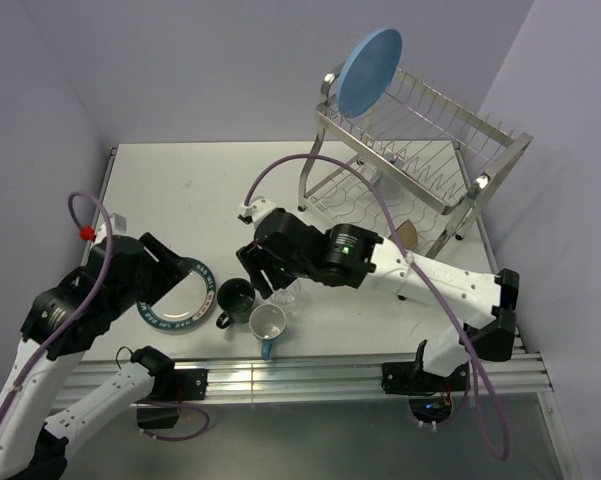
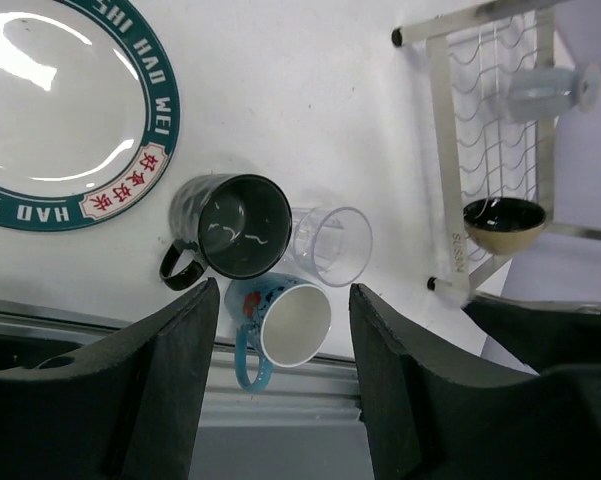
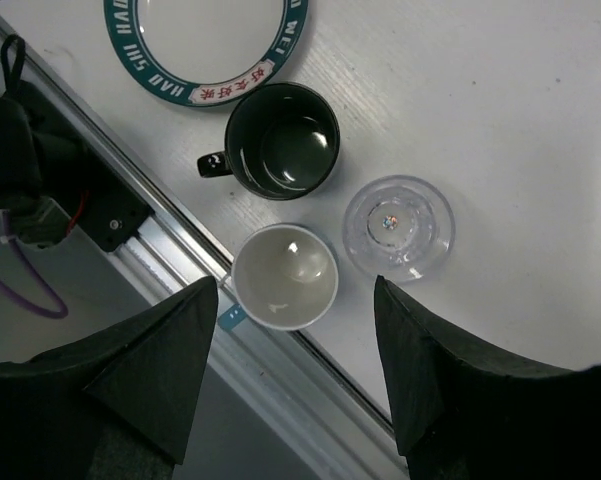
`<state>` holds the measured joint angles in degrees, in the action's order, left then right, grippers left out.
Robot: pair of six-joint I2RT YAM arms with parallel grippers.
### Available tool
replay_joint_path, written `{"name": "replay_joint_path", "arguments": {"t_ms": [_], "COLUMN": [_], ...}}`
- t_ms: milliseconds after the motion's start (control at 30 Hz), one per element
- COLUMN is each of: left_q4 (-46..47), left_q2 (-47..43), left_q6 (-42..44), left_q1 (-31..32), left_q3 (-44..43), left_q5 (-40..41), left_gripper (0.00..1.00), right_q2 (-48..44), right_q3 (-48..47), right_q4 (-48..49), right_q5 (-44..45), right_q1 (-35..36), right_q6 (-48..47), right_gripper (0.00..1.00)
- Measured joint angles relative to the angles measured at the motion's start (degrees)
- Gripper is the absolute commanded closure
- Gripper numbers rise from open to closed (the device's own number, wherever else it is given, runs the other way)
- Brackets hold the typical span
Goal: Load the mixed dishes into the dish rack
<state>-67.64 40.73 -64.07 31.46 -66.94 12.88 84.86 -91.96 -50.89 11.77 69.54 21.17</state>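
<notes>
The dish rack (image 1: 420, 150) stands at the back right, with the light-blue plate (image 1: 370, 72) upright in its top tier. A light-blue cup (image 2: 555, 92) and a black bowl (image 2: 503, 222) sit lower in the rack (image 2: 445, 150). On the table near the front edge are the white plate with the teal rim (image 1: 183, 305), the dark mug (image 1: 235, 298), the clear glass (image 1: 288, 295) and the white-and-blue mug (image 1: 267, 325). My right gripper (image 1: 263, 275) hangs open above the white-and-blue mug (image 3: 285, 277). My left gripper (image 1: 180, 268) is open over the plate's edge, holding nothing.
An aluminium rail (image 1: 310, 375) runs along the table's near edge, just in front of the mugs. Purple cables loop from both arms. Walls close in on the left, back and right.
</notes>
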Motion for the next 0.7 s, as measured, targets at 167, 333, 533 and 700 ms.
{"name": "replay_joint_path", "arguments": {"t_ms": [167, 333, 533, 700], "left_q4": [-3.34, -5.84, -8.59, -9.27], "left_q2": [-4.81, -10.67, -14.01, -15.54], "left_q6": [-2.47, -5.18, -7.26, -8.85], "left_q1": [0.00, 0.00, 0.00, 0.00], "left_q3": [-0.55, 0.22, 0.07, 0.04], "left_q5": [2.03, 2.05, 2.21, 2.05], "left_gripper": [0.40, 0.41, 0.42, 0.44], "right_q2": [5.11, 10.43, 16.50, 18.69], "right_q3": [0.07, 0.07, 0.15, 0.20], "right_q4": [4.79, 9.01, 11.21, 12.37], "right_q5": [-5.49, -9.77, -14.16, -15.08], "right_q1": [-3.04, -3.96, -5.66, -7.37], "right_q6": [-2.40, -4.24, -5.95, -7.67], "right_gripper": [0.34, 0.39, 0.40, 0.41]}}
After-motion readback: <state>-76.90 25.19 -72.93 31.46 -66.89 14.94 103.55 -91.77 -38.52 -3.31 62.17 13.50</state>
